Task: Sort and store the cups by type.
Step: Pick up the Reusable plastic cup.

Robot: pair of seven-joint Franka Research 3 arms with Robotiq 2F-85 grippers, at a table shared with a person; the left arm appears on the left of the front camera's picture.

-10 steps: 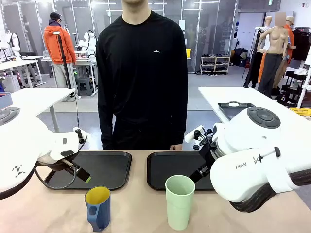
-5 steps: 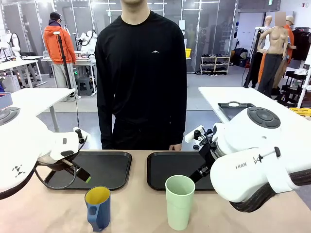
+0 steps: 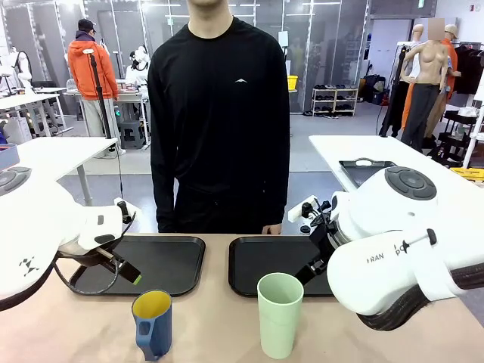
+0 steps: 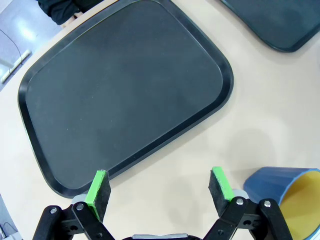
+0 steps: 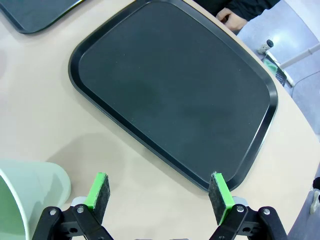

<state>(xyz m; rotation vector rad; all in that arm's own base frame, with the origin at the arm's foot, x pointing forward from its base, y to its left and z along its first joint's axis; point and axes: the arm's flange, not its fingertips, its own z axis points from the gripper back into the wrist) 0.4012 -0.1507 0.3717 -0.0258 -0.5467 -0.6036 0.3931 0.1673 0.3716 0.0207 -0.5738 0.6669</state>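
Tan tabletop [image 3: 219, 325]; right arm [image 3: 393, 265] hides right tray [image 3: 261, 265] corner, mug [image 4: 285, 192] cropped.

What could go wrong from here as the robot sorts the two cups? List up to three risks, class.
1. The mint tumbler stands close beside the right arm, outside its open jaws; a sideways move might tip it.
2. The blue mug sits off to one side of the left jaws, so an uncentred grasp may slip.
3. The person's hand rests by the right tray; placing there could crowd it.
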